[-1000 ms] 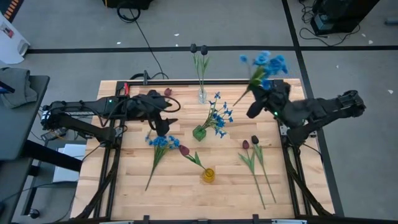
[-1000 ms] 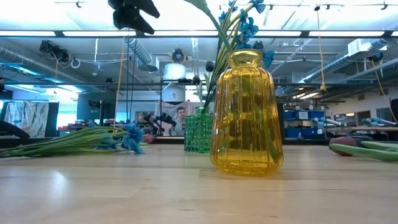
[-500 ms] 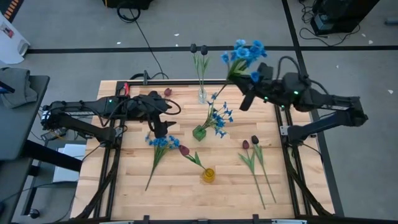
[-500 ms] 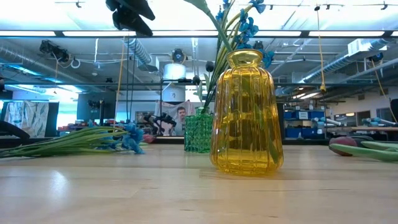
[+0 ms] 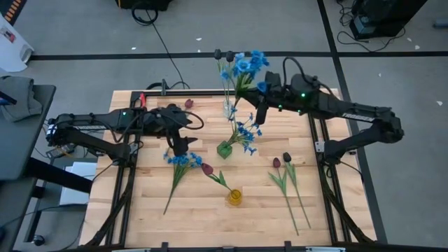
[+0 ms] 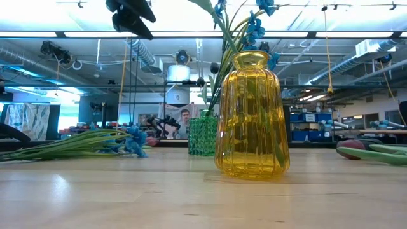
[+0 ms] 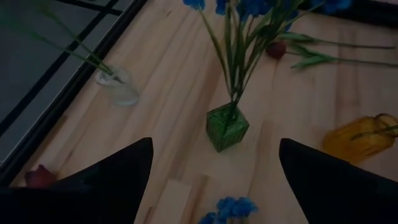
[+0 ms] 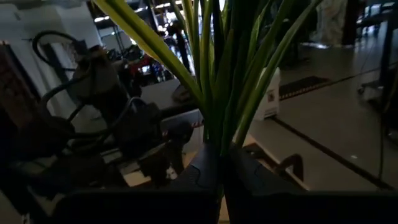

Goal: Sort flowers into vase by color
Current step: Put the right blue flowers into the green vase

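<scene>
My right gripper (image 5: 262, 106) is shut on a spray of blue flowers (image 5: 242, 64) and hovers over the far middle of the table, between the clear vase (image 5: 228, 108) with dark-headed stems (image 5: 222, 54) and the green vase (image 5: 224, 149), which has blue blossoms (image 5: 245, 130) in it. My left gripper (image 5: 179, 143) is open in the air, just beyond another blue spray (image 5: 180, 159) that lies flat on the wood. A red tulip (image 5: 208, 170) sticks into the yellow vase (image 5: 234, 197). Two more tulips (image 5: 281, 162) lie toward the table's right. My right gripper pinches the bundled green stems (image 8: 217, 134) of the blue spray between its two fingers (image 8: 198, 171), below where the leaves spread. The spray is lifted clear of the table. Its stems rise out of the fingers and its blossoms (image 5: 242, 64) lean toward the far edge.
A lone red bud (image 5: 189, 103) lies near the far left corner. The low view has the yellow vase (image 6: 251, 114) up front, the green vase (image 6: 203, 133) behind it and the lying blue spray (image 6: 95, 143) to one side. Bare wood lies along the near edge (image 5: 210, 231).
My right gripper has carried the blue spray from over the table's right edge toward the left, to above the far middle by the clear vase, staying shut on the stems. The spray has swung along with it, its blossoms now next to the dark-headed stems.
</scene>
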{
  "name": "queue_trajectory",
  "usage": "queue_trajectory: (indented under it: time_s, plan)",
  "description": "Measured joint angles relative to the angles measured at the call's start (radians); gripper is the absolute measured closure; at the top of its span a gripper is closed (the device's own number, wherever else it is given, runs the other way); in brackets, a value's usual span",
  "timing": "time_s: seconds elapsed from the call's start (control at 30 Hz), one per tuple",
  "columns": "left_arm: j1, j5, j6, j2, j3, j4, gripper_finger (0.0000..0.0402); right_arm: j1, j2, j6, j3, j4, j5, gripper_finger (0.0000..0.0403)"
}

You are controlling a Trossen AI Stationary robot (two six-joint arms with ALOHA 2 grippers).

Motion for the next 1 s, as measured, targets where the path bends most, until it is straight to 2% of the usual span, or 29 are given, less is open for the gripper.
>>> queue_trajectory:
  time_s: [0.57,1.0]
  plan:
    - [0.000,-0.040,-0.001,0.000,0.000,-0.039,0.0046,0.000,0.181,0.053,-0.001,-0.013,-0.122,0.0386]
    - [0.000,-0.061,-0.001,0.000,0.000,-0.096,0.0046,0.000,0.244,0.017,-0.002,-0.037,-0.119,0.0386]
